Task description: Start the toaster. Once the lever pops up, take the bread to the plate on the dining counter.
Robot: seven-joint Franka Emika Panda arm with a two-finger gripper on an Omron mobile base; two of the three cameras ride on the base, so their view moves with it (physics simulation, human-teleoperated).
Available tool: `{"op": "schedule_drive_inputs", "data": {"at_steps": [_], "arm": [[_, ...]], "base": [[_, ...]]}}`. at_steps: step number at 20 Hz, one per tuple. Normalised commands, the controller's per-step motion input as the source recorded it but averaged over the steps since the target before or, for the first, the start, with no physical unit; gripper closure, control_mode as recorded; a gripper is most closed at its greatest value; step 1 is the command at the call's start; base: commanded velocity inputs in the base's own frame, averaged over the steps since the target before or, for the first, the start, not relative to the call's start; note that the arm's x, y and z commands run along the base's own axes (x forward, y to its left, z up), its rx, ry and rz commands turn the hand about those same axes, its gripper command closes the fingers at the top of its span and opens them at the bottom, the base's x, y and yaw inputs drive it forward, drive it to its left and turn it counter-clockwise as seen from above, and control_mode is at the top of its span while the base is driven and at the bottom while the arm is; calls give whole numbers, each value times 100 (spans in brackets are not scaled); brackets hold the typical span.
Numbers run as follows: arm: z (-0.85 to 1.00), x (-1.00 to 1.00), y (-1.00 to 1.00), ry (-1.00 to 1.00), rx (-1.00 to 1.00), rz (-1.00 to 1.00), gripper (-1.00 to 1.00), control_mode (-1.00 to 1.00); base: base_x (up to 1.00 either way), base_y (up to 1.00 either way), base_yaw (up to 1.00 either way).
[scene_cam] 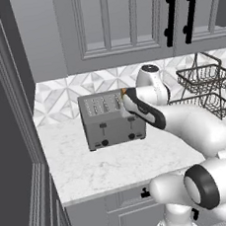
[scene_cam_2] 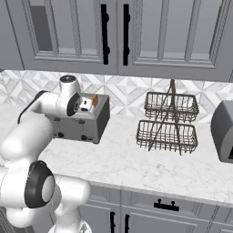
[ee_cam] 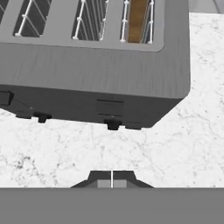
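The grey four-slot toaster (scene_cam: 108, 120) (scene_cam_2: 93, 120) (ee_cam: 100, 70) stands on the marble worktop against the tiled wall. The bread (ee_cam: 138, 17) (scene_cam: 124, 91) (scene_cam_2: 94, 99) sits upright in the rightmost slot, its golden crust showing. The left lever (scene_cam: 103, 126) and the two knobs (scene_cam: 105, 142) show on the front face. The right lever is plainly visible just below my hand. My gripper (ee_cam: 112, 179) (scene_cam: 127, 114) is shut on nothing, at the toaster's front right upper edge, in front of the bread's slot. The plate and the dining counter are out of view.
A two-tier black wire basket rack (scene_cam: 204, 87) (scene_cam_2: 169, 123) stands to the right of the toaster. A grey appliance (scene_cam_2: 224, 132) sits further right. Wall cabinets (scene_cam_2: 113, 32) hang overhead, and a tall dark panel (scene_cam: 7, 122) bounds the worktop (scene_cam: 116, 164) on the left.
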Motion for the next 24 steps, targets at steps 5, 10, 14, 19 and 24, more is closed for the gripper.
{"op": "schedule_drive_inputs", "data": {"at_steps": [5, 10, 14, 19, 24], "arm": [[-16, 29, 0, 0, 0, 0, 100, -100], [-13, 21, 1, -3, 0, 0, 100, -100], [-16, 25, 2, -4, 0, 0, 100, -100], [-16, 14, 4, -2, 0, 0, 100, -100], [-11, 17, 3, -2, 0, 0, 100, -100]], "base": [[0, 0, 0], [0, 0, 0], [0, 0, 0], [0, 0, 0], [0, 0, 0]]}}
